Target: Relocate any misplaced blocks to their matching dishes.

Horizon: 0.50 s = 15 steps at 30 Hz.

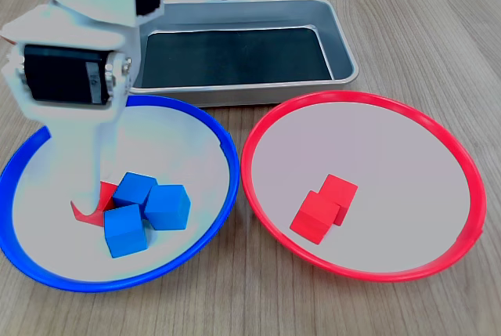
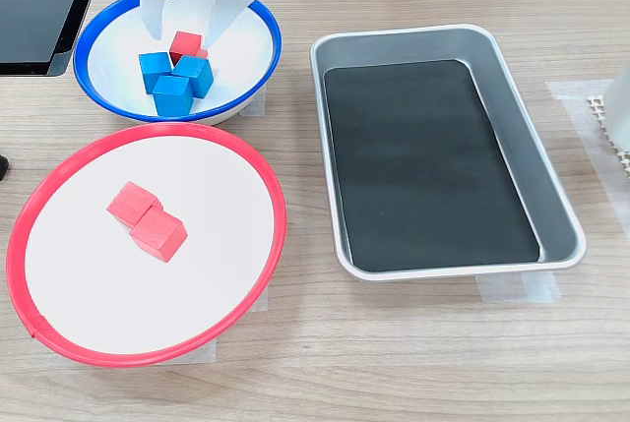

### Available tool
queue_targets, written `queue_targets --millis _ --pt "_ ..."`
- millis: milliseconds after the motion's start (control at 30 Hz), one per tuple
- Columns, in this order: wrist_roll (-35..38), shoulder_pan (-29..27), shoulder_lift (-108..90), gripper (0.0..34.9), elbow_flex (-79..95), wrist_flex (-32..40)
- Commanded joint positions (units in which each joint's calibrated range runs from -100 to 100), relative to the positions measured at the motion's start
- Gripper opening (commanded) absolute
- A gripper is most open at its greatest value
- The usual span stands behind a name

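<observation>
In the first exterior view, nearest me on that view's left sits the blue-rimmed plate (image 1: 223,148), and on that view's right, just beside it but apart, the red-rimmed plate (image 1: 462,164). Both rest on the wooden counter (image 1: 423,23).

I see 2 red cubes (image 1: 325,207) touching each other near the middle of the red-rimmed plate. In the blue-rimmed plate, 3 blue cubes (image 1: 145,211) cluster together, touching. Just to their left in the first exterior view lies 1 misplaced red cube (image 1: 81,211), mostly hidden there by the arm; in the second exterior view it shows clearly, sitting against the blue cluster on its far side.

My claw (image 2: 187,21) hangs over the blue-rimmed plate with its 2 white fingers (image 2: 156,9) spread wide, pointing down on either side of the misplaced red cube. The tips look level with the cube but I see no contact, so it holds nothing.

Farther back in the first exterior view lies the grey metal tray (image 1: 340,38) with its black mat (image 1: 235,54), well behind both plates.
</observation>
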<state>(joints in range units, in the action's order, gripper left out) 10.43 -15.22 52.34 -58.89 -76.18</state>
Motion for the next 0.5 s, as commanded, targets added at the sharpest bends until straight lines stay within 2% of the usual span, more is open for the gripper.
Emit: queue_targets --millis 0,467 --pt "-0.2 -0.8 -0.3 12.5 -2.5 0.5" --pt "-0.7 -1.9 0.8 12.1 -2.2 2.6"
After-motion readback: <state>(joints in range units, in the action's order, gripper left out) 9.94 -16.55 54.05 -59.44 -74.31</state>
